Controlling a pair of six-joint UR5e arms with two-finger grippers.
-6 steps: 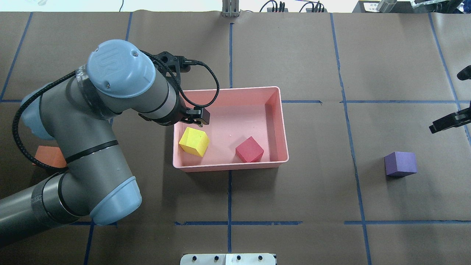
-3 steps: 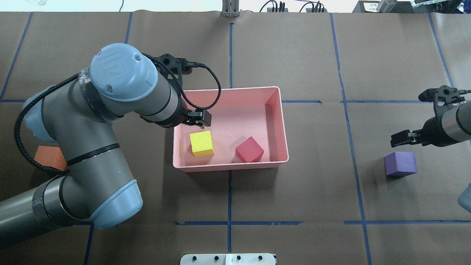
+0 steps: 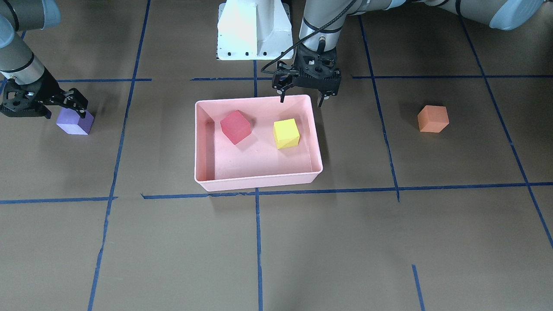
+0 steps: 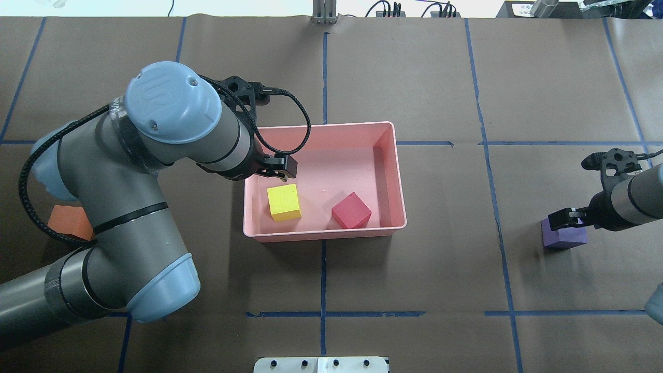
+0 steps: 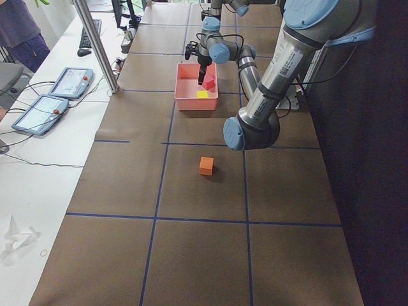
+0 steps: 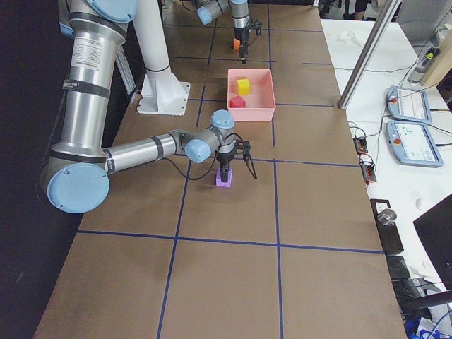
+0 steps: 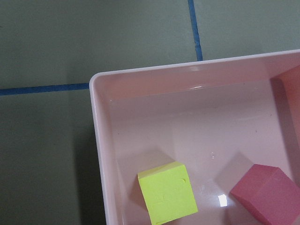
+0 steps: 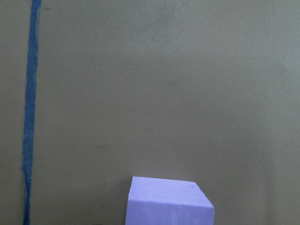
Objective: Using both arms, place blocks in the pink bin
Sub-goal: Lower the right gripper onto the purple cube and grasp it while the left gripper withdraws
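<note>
The pink bin (image 4: 323, 126) (image 3: 259, 183) holds the yellow-green block (image 4: 284, 202) (image 3: 286, 133) and the red block (image 4: 351, 210) (image 3: 235, 126); both also show in the left wrist view, yellow-green (image 7: 166, 192) and red (image 7: 265, 190). My left gripper (image 3: 301, 102) is open and empty, above the yellow-green block's end of the bin. The purple block (image 4: 564, 235) (image 3: 75, 123) (image 8: 171, 201) sits on the table. My right gripper (image 3: 54, 108) is open, low over it, not closed on it. The orange block (image 3: 433, 118) (image 4: 67, 220) lies beside my left arm, partly hidden in the overhead view.
Brown paper with blue tape lines (image 4: 323, 313) covers the table. The white pedestal base (image 3: 255, 30) stands behind the bin. Tablets (image 5: 54, 95) and a metal post (image 5: 95, 44) are on a side table.
My right arm has come in from the right edge and moved down over the purple block. The yellow-green block has settled flat in the bin. My left gripper has hardly moved.
</note>
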